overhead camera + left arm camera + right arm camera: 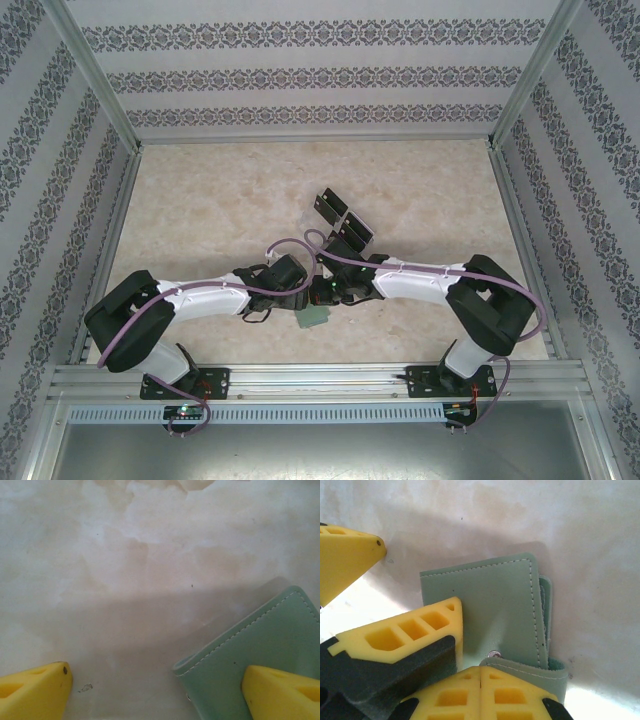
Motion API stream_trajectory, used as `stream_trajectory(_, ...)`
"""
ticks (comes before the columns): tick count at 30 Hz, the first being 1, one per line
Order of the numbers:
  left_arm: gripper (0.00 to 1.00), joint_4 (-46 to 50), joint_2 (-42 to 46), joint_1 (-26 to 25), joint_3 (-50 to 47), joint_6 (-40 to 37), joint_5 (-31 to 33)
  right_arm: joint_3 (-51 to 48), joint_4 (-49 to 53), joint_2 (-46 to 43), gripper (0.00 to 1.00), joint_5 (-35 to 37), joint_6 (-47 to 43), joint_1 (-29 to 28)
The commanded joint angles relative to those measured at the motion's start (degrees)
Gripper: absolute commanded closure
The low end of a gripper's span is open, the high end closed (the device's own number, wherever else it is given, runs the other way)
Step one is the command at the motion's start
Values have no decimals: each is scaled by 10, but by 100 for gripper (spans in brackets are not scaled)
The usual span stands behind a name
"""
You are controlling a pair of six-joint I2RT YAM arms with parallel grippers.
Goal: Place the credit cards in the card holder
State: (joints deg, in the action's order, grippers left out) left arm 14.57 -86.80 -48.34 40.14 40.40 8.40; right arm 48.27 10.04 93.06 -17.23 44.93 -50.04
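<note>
Left gripper (157, 692) wide open, one yellow finger (280, 692) on the grey-green card holder (250, 650). Right gripper (480, 677) closed, tips at the holder's raised flap; can't tell if pinched. Holder lies on the bench (220, 220) between both wrists. Black credit cards (342, 217) lie just behind the arms. Bench is pale beige and marbled. Walls (320, 80) have striped ornamental wallpaper, with an aluminium frame (300, 380).
</note>
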Motion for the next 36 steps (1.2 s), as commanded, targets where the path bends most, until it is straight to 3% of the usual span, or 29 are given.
stream_trajectory(1, 10, 6, -27, -17, -15, 9, -13, 20, -39, 21, 100, -11, 8, -11)
stream_trajectory(20, 14, 20, 45, -19, -34, 38, 25, -11, -66, 55, 100, -1, 24, -1)
stream_trajectory(27, 14, 56, 90, -19, -32, 55, 72, -12, -41, 59, 100, 13, 33, 9)
stream_trajectory(36, 13, 45, 48, -18, -37, 46, 69, -9, -40, 42, 100, 6, 33, 12)
